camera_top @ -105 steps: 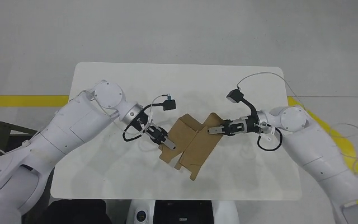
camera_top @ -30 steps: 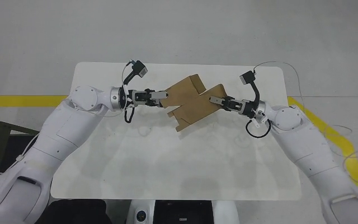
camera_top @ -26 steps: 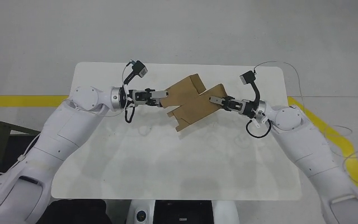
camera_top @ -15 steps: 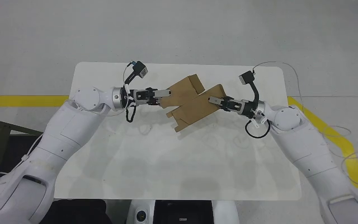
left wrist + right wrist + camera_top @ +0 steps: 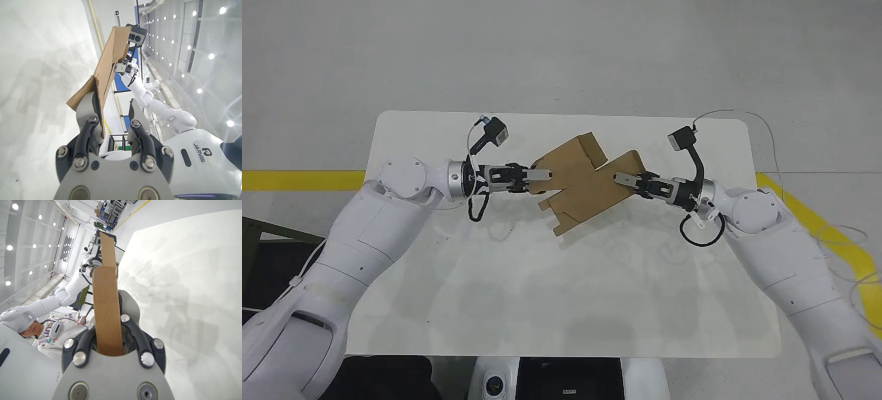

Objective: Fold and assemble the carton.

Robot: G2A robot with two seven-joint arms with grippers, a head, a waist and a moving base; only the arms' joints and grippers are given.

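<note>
You're looking at the white table (image 5: 562, 310), and a yellow floor stripe (image 5: 302, 180) runs out from under the table at both ends (angled at one).

Looking at a brown corrugated carton (image 5: 587, 185), still a flattened blank with creased panels and loose end flaps, not squared up, nothing tucked or closed. Held clear of the worktop (image 5: 442, 300) over its far-centre part, slanted diagonally in the top view, one panel reaching toward the far edge and a notched flap end pointing toward the near side. Pinched by one flap between the fingers of the right tool (image 5: 620, 180); opposite edge lying against one finger of the left tool (image 5: 545, 178), fingers there spread apart.
</note>
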